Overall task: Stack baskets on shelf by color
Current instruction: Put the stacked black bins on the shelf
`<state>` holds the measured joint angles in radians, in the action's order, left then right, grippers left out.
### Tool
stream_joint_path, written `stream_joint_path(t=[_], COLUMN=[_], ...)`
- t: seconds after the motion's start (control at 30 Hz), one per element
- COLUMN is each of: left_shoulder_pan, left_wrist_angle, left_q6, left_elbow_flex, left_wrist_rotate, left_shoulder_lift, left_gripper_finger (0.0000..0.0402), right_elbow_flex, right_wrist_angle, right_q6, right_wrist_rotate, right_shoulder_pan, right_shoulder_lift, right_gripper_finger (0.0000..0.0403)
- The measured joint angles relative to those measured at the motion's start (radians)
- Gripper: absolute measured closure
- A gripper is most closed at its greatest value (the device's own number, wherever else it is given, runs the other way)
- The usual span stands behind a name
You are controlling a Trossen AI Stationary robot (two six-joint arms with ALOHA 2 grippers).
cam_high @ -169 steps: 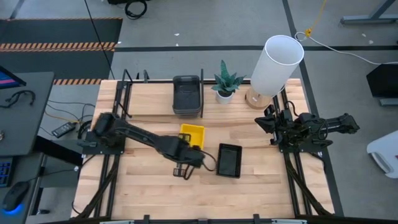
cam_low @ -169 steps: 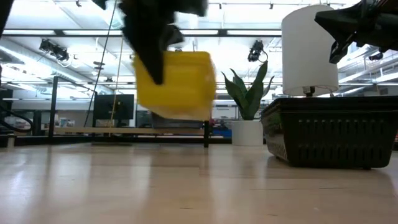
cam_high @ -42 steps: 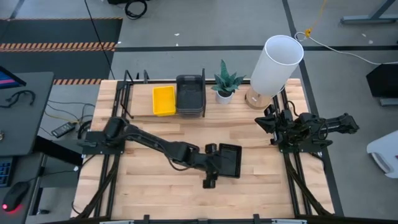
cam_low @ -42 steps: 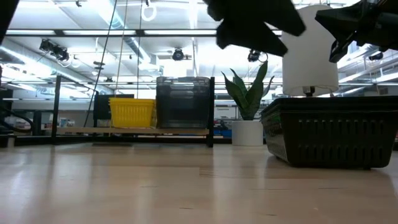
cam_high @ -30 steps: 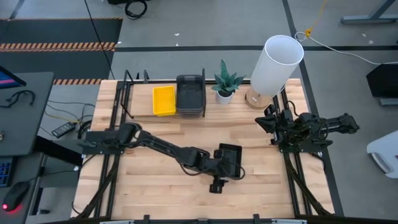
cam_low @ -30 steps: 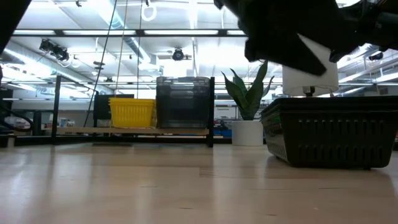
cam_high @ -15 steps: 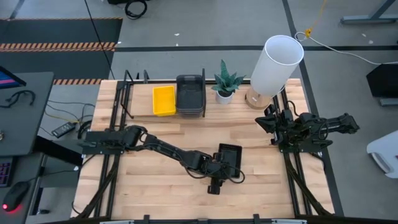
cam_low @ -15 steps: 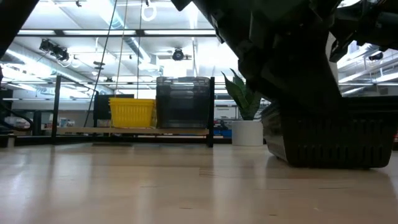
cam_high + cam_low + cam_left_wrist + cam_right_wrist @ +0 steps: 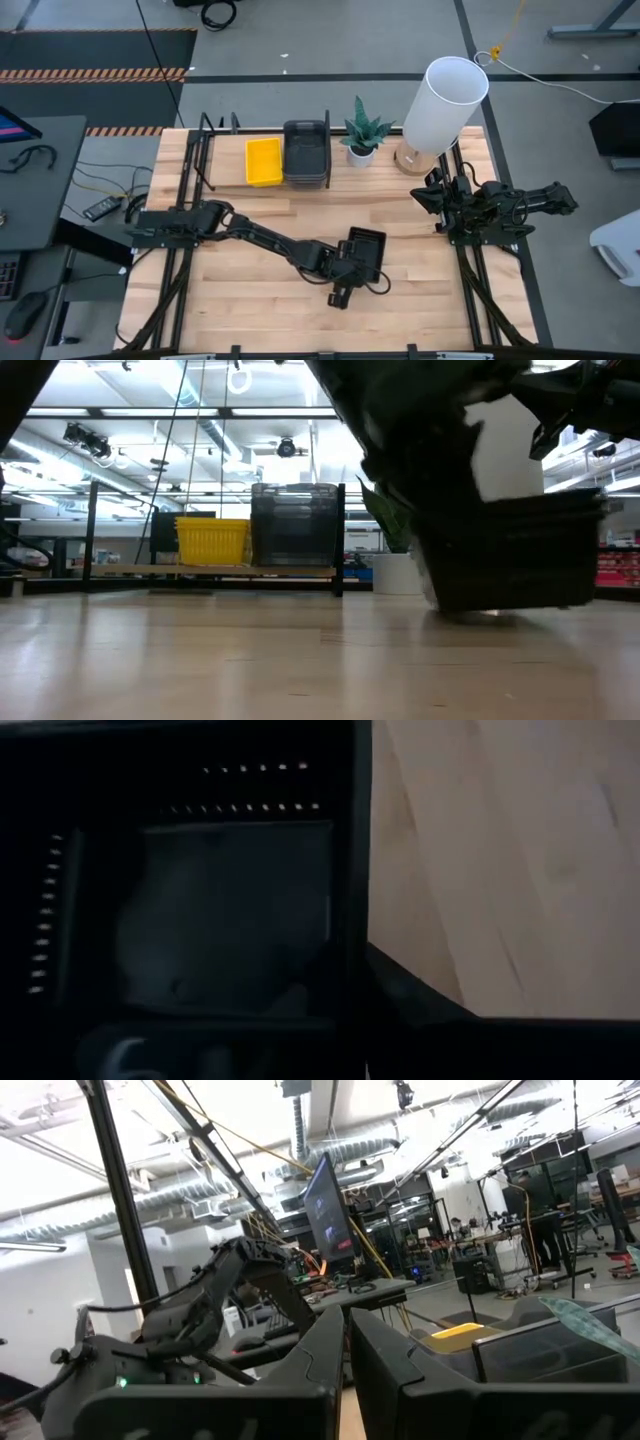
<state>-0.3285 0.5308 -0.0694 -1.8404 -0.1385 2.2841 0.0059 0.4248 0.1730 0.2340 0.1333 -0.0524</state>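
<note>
**Left arm grabbing the last black basket mid-table**

The left gripper point(image 9: 348, 268) is clamped on the rim of the loose black basket point(image 9: 365, 254) near the table's point(image 9: 240, 300) middle. In the low view one end looks tipped off the wood, probably the start of a lift. The shelf point(image 9: 225, 185) along the far edge already holds a yellow basket point(image 9: 263, 161) touching a black stack point(image 9: 305, 152), so my guess is this one joins the black pile. The right gripper point(image 9: 437, 203) is parked at the right edge, fingers pressed together.
</note>
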Motion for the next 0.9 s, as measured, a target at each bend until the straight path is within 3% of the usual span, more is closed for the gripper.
stream_joint_path(t=[0.23, 0.9], left_shoulder_pan=[-0.021, -0.092], left_wrist_angle=[0.16, 0.576], left_q6=[-0.007, -0.155], left_elbow_flex=[0.0, 0.013], left_wrist_rotate=[-0.039, -0.371], left_shoulder_lift=[-0.065, -0.27], left_gripper_finger=[0.0382, 0.0382], right_elbow_flex=[0.0, 0.0], right_wrist_angle=[0.0, 0.007], right_q6=[0.0, 0.0], right_wrist_rotate=[0.0, -0.001], right_shoulder_pan=[0.0, 0.0], right_shoulder_lift=[0.0, 0.0], right_gripper_finger=[0.0376, 0.0376])
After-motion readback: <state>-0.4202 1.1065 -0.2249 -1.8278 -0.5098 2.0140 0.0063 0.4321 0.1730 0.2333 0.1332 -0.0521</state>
